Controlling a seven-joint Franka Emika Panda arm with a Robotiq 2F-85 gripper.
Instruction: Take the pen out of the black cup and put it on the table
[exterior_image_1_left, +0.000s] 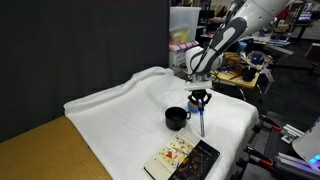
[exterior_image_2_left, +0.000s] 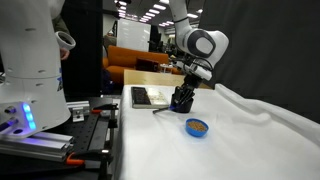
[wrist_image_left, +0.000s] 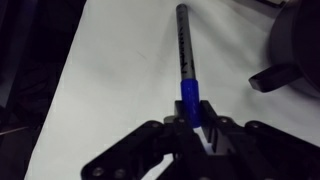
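In front of the squat black cup (exterior_image_1_left: 176, 118), nearest the camera in an exterior view, a flat book with a colourful cover (exterior_image_1_left: 182, 160) lies on the white-clothed table (exterior_image_1_left: 120, 115). Just beside the cup and outside it, the black tool (exterior_image_1_left: 200, 103) pinches the blue end of the thin blue pen (exterior_image_1_left: 201, 122), which hangs down toward the cloth.

In the wrist view, the black cup (wrist_image_left: 300, 50) was cut off by the frame's edge at 3 o'clock. The blue end of the pen (wrist_image_left: 186, 60) vanished between the clamped fingers of the gripper (wrist_image_left: 197, 122). In an exterior view, the book (exterior_image_1_left: 180, 158) ran off the frame at 6 o'clock.
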